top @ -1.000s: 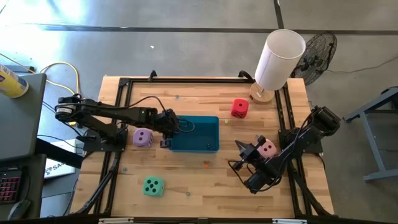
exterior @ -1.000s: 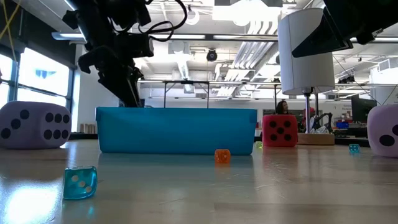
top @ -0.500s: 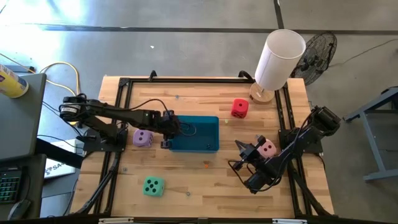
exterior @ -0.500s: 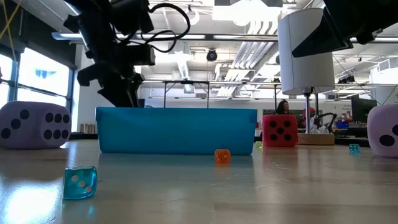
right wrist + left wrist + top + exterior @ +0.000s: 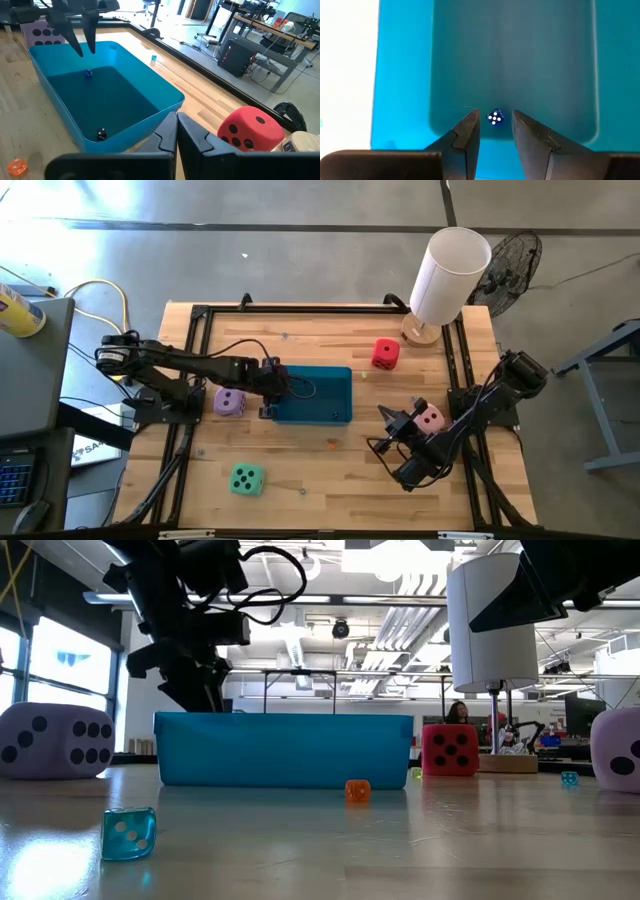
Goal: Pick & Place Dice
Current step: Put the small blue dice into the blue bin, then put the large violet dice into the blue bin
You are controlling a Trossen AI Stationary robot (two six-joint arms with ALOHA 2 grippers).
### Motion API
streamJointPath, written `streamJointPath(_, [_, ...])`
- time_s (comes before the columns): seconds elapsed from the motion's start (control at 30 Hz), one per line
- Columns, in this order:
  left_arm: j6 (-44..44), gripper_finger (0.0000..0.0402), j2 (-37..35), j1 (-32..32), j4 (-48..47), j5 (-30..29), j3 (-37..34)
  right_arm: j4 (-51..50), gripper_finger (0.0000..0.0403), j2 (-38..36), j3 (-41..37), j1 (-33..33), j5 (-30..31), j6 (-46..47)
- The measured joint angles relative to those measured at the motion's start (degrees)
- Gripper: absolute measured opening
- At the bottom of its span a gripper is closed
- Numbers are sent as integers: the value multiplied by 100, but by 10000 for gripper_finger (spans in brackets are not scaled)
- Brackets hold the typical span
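Four soft dice rest on the table: lilac left of the teal tray, mint green near the front edge, red toward the far side, and pink on the right. My left gripper hangs open over the tray's left end. A tiny blue die lies on the tray floor below its fingertips, apart from them in the right wrist view. My right gripper is shut and waits just left of the pink die.
A tiny black die also lies in the tray. Small orange and teal dice sit on the wood in front of the tray. A white cylinder lamp stands at the far right corner. Black rails frame the table.
My left gripper has come down a little over the tray's left end, then held still.
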Motion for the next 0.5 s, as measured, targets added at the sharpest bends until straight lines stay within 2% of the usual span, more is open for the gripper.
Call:
streamJointPath(0.23, [-226,107,0,0,4,4,0,0,2,0,0,0,0,0])
streamJointPath(0.5, [222,107,0,-2,-15,6,0,0,2,0,0,0,0,0])
